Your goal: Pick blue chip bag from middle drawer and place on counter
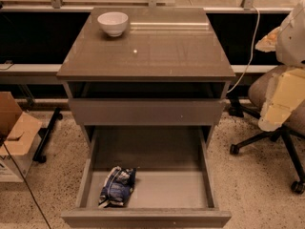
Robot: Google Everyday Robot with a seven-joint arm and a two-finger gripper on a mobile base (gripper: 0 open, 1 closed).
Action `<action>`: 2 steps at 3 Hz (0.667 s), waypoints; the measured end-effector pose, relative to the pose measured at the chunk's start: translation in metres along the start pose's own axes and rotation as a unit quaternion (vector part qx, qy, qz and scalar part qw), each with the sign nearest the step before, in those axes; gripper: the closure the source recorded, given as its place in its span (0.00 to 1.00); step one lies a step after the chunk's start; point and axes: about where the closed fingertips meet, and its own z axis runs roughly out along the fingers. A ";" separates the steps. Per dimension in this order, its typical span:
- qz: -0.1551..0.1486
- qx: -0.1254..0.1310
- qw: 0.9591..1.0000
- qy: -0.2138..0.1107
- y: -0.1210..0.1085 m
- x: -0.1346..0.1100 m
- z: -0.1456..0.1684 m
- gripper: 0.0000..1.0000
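At the far left a cardboard box (14,137) is sitting on the floor, away from the work. The blue chip bag (117,187) is lying crumpled on the floor of the middle drawer (167,190), close to its left wall and near the front; the drawer is standing open. Above, a white bowl (113,23) is resting at the back left of the counter (157,51). At the right edge the gripper (279,104) is hanging in front of an office chair (281,142), well apart from the bag. It is spread wide open. By my judgement the pick is not yet begun: the next move is calling for a swing left and down over the bag.
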 end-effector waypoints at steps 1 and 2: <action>-0.001 0.001 1.000 -0.008 0.002 -0.005 0.001 0.00; -0.005 -0.010 0.999 -0.042 0.016 -0.020 0.011 0.00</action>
